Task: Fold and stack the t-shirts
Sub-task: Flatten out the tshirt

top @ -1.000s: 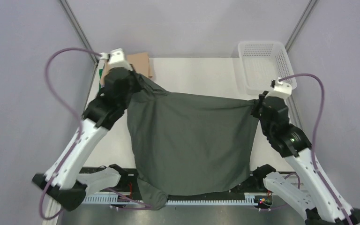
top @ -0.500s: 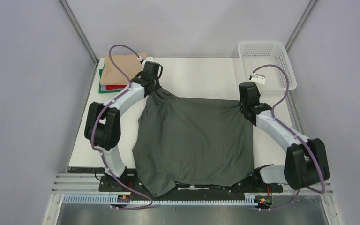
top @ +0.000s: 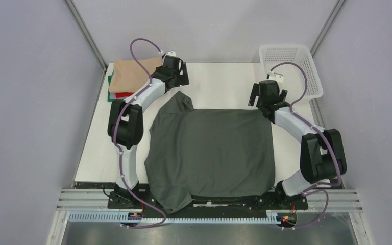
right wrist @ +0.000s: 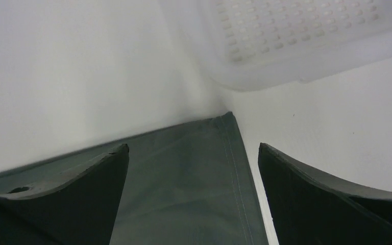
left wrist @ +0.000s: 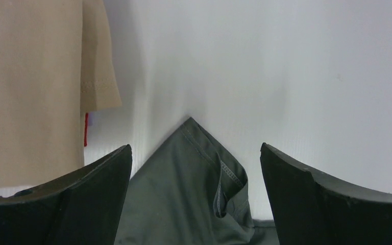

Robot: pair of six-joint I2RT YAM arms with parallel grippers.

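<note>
Top external view, item one: dark grey t-shirt (top: 212, 148), laid open and mostly flat across the middle of the table (top: 219, 81), unfolded; a sleeve is bunched at its far-left corner, and its near-left part is draped past the table edge onto the rail (top: 224, 218). Item two: a folded pile at the far-left corner of the table, close beside the grey garment, with a tan shirt (top: 130, 74) on top, a red and a lavender shirt (top: 120, 94) beneath it and a green shirt (top: 110, 91) showing at the left edge. Item three: left gripper (left wrist: 195, 148), jaws spread wide, nothing held, poised over the far-left corner of the grey cloth and just beside the tan shirt. Item four: right gripper (right wrist: 193, 148), jaws likewise spread wide and empty, poised over the far-right corner, near the white basket (top: 286, 51). Progress, as judged: four shirts are taken as finished and stacked; the grey one is spread ready but no fold has been made in it. Folding it and placing it on the pile are judged to remain.
</note>
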